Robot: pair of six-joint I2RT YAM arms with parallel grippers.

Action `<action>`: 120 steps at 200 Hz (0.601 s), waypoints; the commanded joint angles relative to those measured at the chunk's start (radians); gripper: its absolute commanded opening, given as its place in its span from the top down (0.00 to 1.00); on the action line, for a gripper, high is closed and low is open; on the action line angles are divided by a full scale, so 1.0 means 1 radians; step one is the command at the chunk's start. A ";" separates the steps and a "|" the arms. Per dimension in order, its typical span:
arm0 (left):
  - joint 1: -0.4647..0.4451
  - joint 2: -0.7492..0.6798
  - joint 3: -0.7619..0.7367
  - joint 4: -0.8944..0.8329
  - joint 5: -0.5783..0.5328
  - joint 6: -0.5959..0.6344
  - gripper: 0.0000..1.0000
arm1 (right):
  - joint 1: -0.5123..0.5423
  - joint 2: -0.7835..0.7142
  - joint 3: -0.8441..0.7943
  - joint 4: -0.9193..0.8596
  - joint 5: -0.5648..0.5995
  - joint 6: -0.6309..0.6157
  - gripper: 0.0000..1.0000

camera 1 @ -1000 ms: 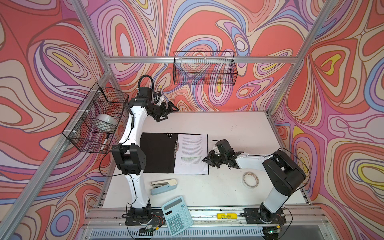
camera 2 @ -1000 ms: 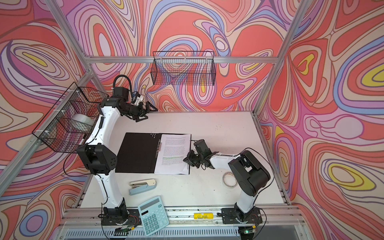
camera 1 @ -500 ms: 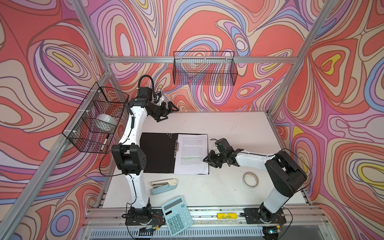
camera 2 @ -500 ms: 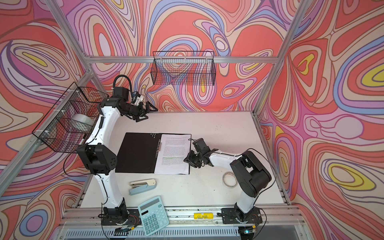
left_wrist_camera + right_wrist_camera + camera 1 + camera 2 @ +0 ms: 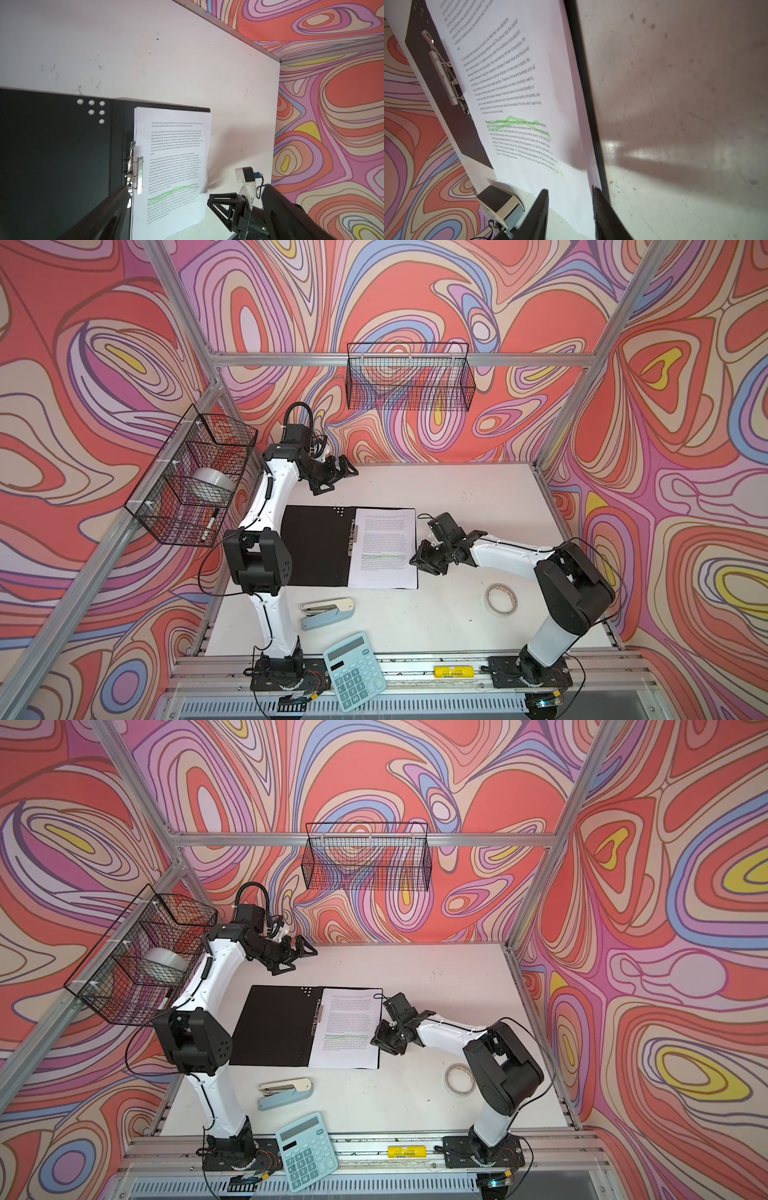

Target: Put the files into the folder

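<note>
On the right-hand panel of the open folder (image 5: 316,547), beside its spine clip (image 5: 352,537): files (image 5: 382,547), lying flat. Right gripper (image 5: 420,560) at their outer edge, fingers partly parted, holding nothing, likely to square them. Left gripper (image 5: 338,480) wide open, empty, raised clear.

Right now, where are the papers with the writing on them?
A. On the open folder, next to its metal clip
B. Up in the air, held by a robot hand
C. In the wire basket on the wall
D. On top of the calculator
A: the papers lie flat on the right half of the open folder, right beside its metal clip.
</note>
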 commanded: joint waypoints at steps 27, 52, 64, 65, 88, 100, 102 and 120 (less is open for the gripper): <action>-0.018 -0.159 -0.350 0.138 -0.088 -0.160 0.00 | 0.004 -0.052 0.086 -0.120 0.104 -0.066 0.65; -0.060 -0.190 -0.475 0.185 -0.112 -0.156 0.00 | -0.006 -0.054 0.124 -0.147 0.116 -0.090 0.66; -0.073 -0.198 -0.519 0.198 -0.135 -0.165 0.00 | -0.014 -0.060 0.116 -0.130 0.102 -0.084 0.67; -0.073 -0.198 -0.523 0.199 -0.137 -0.168 0.00 | -0.017 -0.060 0.116 -0.128 0.101 -0.083 0.67; -0.087 -0.201 -0.581 0.227 -0.166 -0.190 0.00 | -0.040 -0.067 0.099 -0.089 0.080 -0.079 0.68; -0.096 -0.196 -0.605 0.246 -0.165 -0.195 0.00 | -0.051 -0.067 0.087 -0.070 0.068 -0.079 0.68; -0.096 -0.194 -0.609 0.246 -0.165 -0.196 0.00 | -0.053 -0.068 0.084 -0.066 0.066 -0.079 0.69; -0.107 -0.185 -0.648 0.279 -0.154 -0.210 0.00 | -0.075 -0.069 0.060 -0.029 0.045 -0.071 0.69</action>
